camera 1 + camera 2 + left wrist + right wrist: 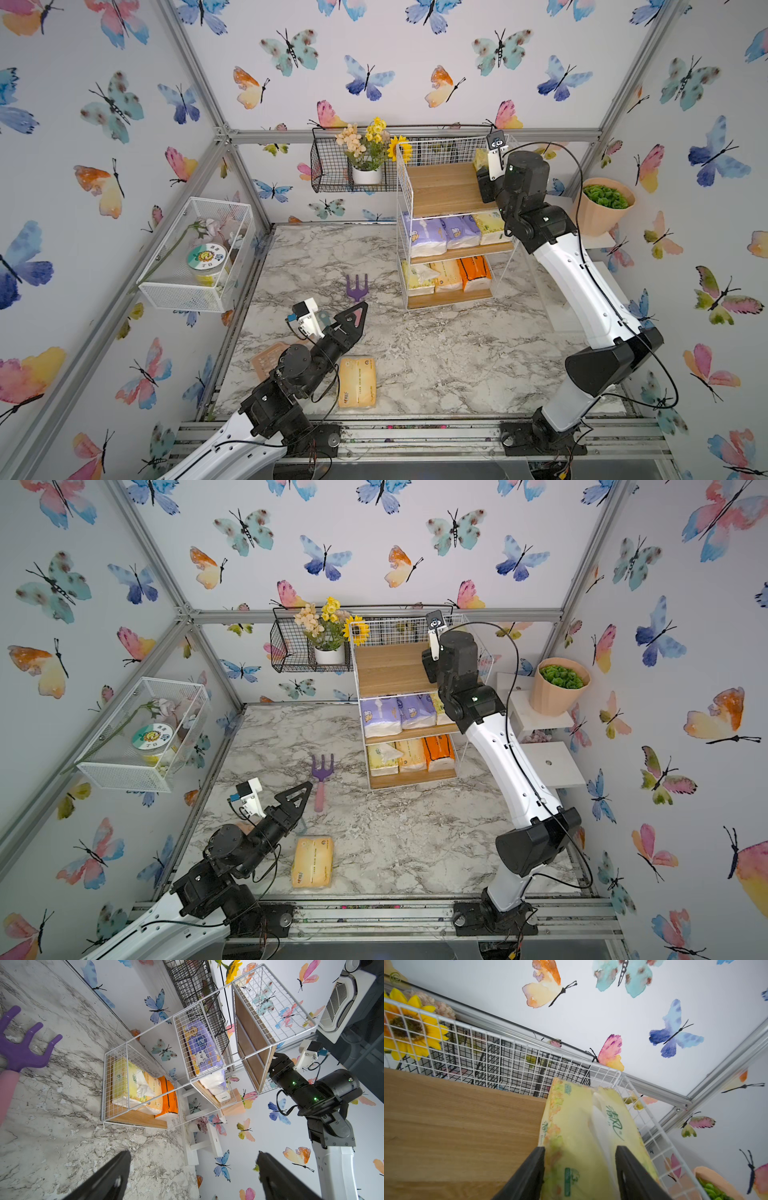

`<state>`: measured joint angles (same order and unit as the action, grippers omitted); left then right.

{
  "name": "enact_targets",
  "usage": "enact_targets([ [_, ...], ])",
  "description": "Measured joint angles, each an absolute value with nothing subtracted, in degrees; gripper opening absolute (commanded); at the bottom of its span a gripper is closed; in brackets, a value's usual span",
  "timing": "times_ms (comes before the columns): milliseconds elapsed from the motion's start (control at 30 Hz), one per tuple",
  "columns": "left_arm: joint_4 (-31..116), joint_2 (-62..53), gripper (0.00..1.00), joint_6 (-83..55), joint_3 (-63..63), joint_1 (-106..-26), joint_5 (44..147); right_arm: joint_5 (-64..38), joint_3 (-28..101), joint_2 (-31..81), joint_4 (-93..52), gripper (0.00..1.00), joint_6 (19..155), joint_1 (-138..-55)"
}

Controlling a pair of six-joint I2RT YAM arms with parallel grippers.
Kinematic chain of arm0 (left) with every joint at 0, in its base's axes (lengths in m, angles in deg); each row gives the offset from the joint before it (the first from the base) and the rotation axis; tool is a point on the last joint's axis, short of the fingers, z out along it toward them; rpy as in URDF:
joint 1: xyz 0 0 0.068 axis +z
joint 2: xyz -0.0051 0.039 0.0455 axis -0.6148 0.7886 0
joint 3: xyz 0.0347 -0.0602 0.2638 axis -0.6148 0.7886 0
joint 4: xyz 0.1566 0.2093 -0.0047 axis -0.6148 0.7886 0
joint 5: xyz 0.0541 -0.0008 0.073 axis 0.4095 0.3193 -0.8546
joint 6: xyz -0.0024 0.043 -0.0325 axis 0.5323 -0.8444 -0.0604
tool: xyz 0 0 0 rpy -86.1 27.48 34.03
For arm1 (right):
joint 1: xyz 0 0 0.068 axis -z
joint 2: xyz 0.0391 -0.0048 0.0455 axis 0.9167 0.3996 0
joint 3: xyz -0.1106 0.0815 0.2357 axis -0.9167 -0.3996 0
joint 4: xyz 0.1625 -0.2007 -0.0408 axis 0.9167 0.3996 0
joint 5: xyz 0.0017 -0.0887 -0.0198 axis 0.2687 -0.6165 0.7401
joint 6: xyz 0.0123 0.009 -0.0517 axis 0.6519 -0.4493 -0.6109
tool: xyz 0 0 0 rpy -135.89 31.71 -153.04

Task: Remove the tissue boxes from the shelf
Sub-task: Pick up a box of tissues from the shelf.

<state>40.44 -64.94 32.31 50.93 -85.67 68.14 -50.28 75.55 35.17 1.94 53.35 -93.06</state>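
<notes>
right arm (602, 365): raised elbow nearest the lens in both top views, reaching from the front rail up to the top board of the shelf (446, 189), which stands at the rear right of the marble surface (436, 357). top tier: one pale yellow pack (481, 158) at the right rear corner, mostly hidden by the wrist. middle tier: two purple packs (428, 237) and a yellow pack (492, 226), side by side. bottom tier: yellow-green pack (417, 278), peach pack (446, 274), bright orange pack (476, 272). off the shelf: one peach-orange pack (357, 382) flat on the surface near the front, just beside the left arm (291, 374). left tool (360, 309) well above the surface, near a purple garden fork (357, 286). left wrist view: left tool's jaws wide apart, nothing between them; shelf seen side-on, bottom and middle tiers stocked. right wrist view: right tool (579, 1148) with jaws partway apart, one finger (533, 1167) at each side of the pale yellow pack on the top board, close to the wire side; whether they press it cannot be told.
</notes>
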Motion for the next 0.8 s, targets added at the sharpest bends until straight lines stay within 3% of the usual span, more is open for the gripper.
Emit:
enact_targets([
  [300, 40.44, -64.21, 0.99, 32.31, 50.93, -85.67, 68.14, -48.62, 76.44, 35.91, 4.08, 0.27, 54.24, -92.64],
  [433, 40.36, -63.49, 0.99, 32.35, 50.91, -85.67, 68.19, -47.28, 78.04, 35.87, 5.92, 0.19, 54.68, -92.62],
  [800, 37.21, -53.99, 0.97, 34.23, 43.11, -85.67, 74.44, -41.27, 76.73, 29.9, 13.48, 0.14, 55.77, -92.69],
])
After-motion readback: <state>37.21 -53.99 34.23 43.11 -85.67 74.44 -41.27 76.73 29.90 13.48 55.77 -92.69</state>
